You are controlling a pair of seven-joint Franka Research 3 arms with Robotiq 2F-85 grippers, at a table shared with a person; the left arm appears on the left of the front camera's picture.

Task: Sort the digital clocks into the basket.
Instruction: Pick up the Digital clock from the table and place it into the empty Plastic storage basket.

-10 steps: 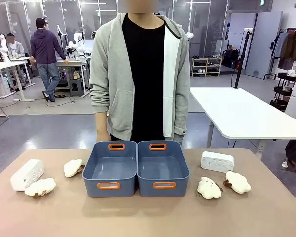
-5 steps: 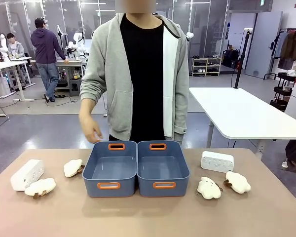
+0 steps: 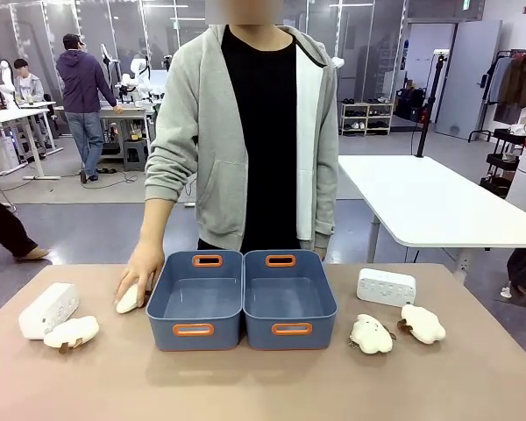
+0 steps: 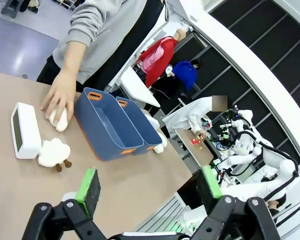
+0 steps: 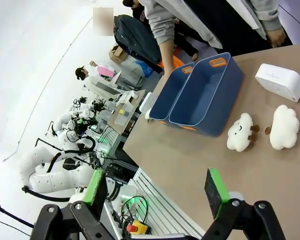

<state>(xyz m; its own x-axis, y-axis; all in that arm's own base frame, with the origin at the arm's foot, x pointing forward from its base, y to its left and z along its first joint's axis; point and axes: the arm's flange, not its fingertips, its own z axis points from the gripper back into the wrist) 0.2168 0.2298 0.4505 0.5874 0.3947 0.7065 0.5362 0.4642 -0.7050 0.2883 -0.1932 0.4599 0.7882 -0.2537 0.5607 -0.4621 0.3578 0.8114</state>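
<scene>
Clocks, both out on the table (image 3: 263, 390) and neither in a tub: the left clock (image 3: 48, 310) lies at the lower left of the front frame, angled with one short end toward the camera. A plush (image 3: 70, 332) sits just beside its near corner. The right clock (image 3: 386, 287) lies right of centre, long side facing us, a little apart from the right tub (image 3: 320, 326). A second plush (image 3: 371, 334) and a third plush (image 3: 422, 324) sit side by side just below that clock in the frame. Dead centre, the left tub (image 3: 162, 326) and the right tub stand joined along their long sides, slate blue, with orange handle slots at the near and far ends. The person stands behind them at the far edge. The person's hand (image 3: 140, 272) is down on a fourth plush (image 3: 125, 304) just left of the left tub, fingers draped over it. In the left wrist view the left gripper (image 4: 149, 183) rises from the bottom edge, jaws spread wide, nothing between the green pads, up above the table. In the right wrist view the right gripper (image 5: 156, 186) matches it along the bottom edge: jaws fully apart, holding nothing, with the right clock at the upper right of that frame.
</scene>
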